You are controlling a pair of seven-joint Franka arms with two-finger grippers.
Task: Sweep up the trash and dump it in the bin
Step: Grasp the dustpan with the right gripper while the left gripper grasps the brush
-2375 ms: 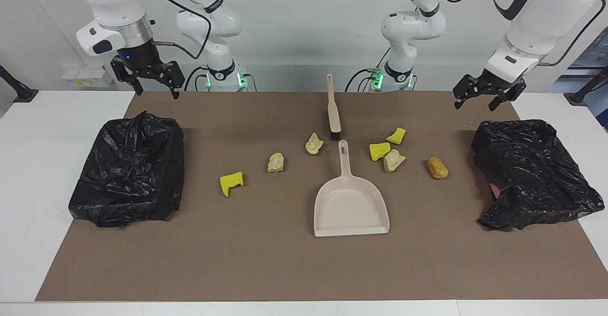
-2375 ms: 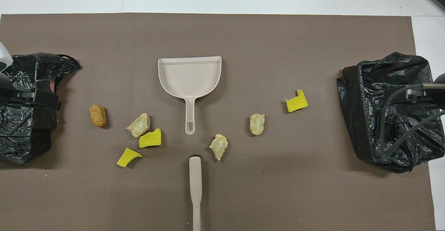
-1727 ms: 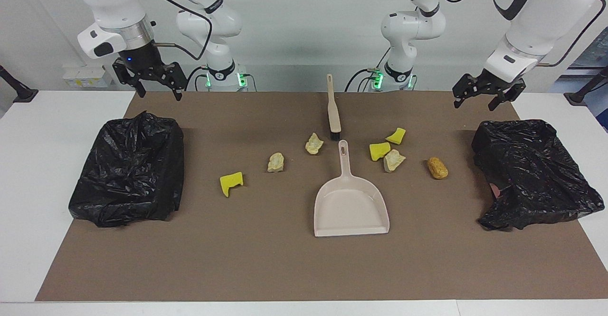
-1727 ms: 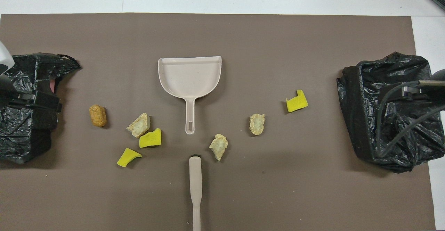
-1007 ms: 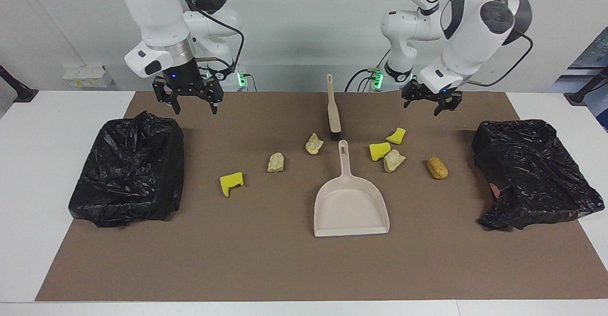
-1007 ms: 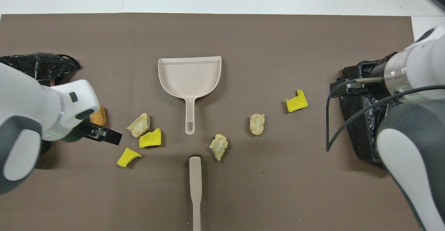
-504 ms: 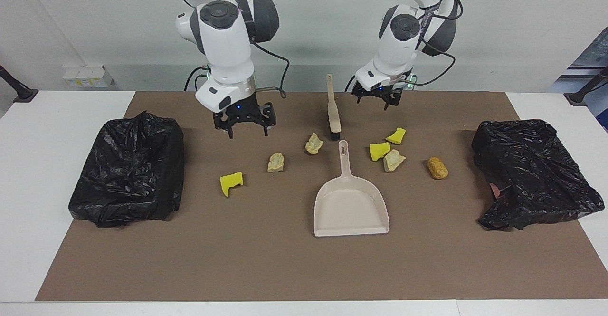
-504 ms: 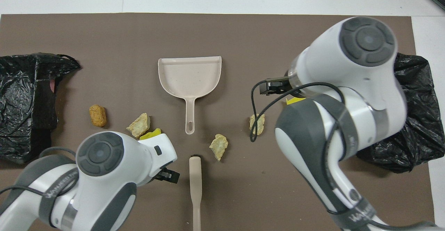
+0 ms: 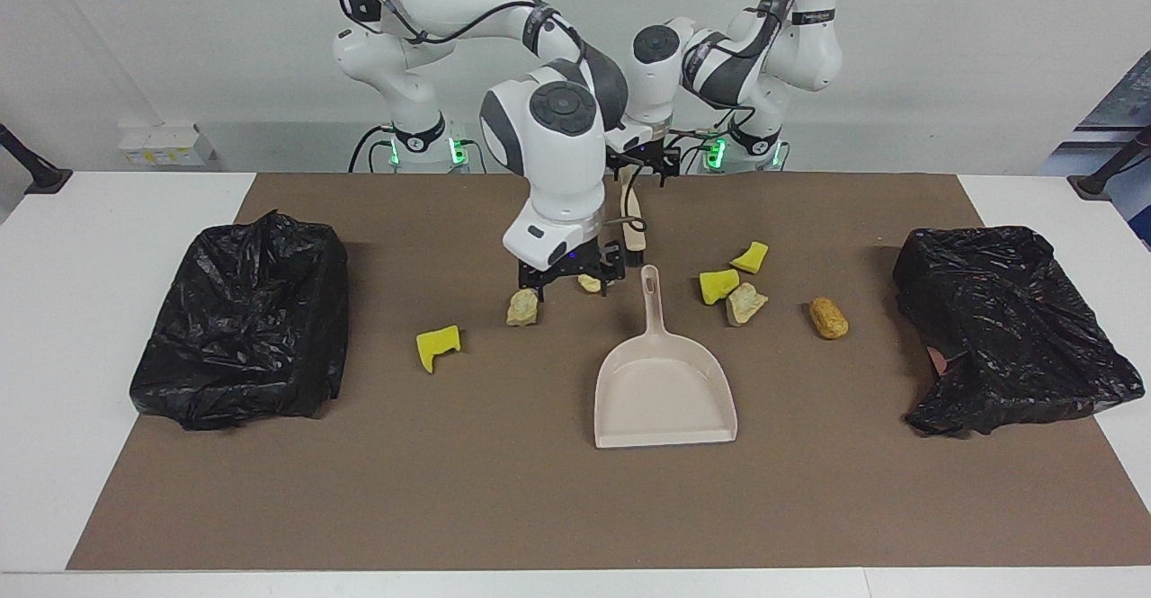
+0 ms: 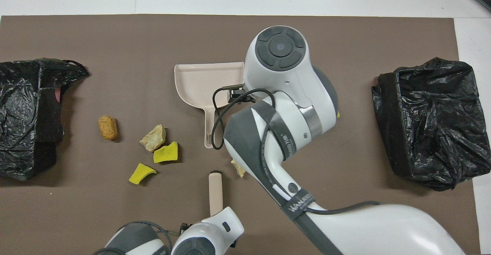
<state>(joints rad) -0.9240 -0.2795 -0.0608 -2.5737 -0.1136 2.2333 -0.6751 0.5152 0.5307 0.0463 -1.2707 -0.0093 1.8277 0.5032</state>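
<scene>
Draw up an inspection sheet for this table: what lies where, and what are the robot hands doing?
Surface: brown mat on a white table.
Job's things: three yellow sponge chunks, three pale beige lumps and one orange-brown lump scattered around the beige plastic dustpan; beige brush; two black-bagged bins, one at each end.
Clutter: nothing seen.
Grippers: right gripper open, over the right edge of the dustpan's pan; left gripper open, over the brush handle's end.
Cables: black cable loops at the right arm's wrist.
Surroundings: white wall.
</scene>
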